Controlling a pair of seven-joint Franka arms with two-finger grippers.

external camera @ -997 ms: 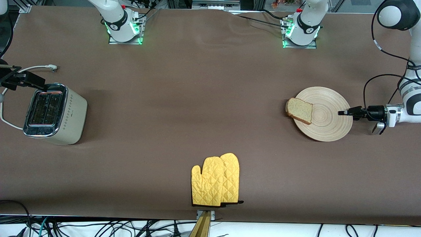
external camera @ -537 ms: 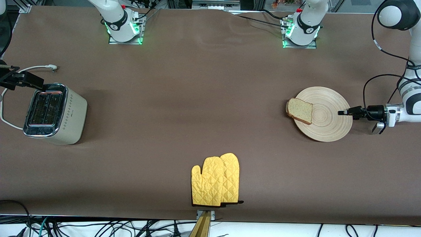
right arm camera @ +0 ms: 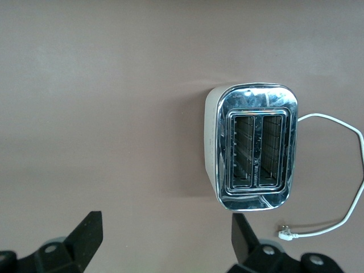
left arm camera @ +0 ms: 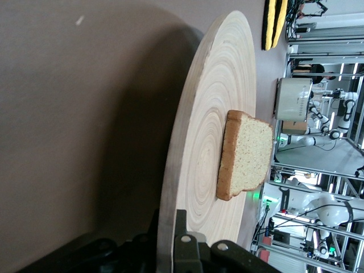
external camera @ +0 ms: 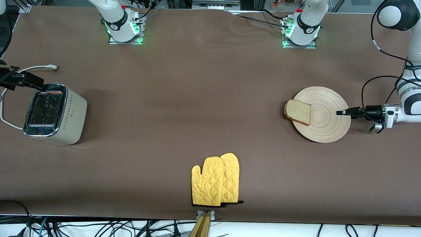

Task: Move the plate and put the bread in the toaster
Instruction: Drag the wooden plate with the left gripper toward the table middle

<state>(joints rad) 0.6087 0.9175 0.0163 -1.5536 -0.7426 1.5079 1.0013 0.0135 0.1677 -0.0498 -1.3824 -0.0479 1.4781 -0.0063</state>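
The pale wooden plate lies at the left arm's end of the table. The bread rests on its rim toward the table's middle, overhanging a little. My left gripper is shut on the plate's rim at the side away from the bread; in the left wrist view the rim sits between its fingers, with the plate and the bread ahead. The cream toaster stands at the right arm's end, both slots empty. My right gripper hovers open beside the toaster, fingers wide apart.
Two yellow quilted oven mitts lie near the table's front edge at the middle. The toaster's white cord curls on the table by the toaster, its plug lying loose. Brown table cloth spreads between toaster and plate.
My left gripper has slid the plate and bread a little toward the table's middle. The right gripper has barely moved.
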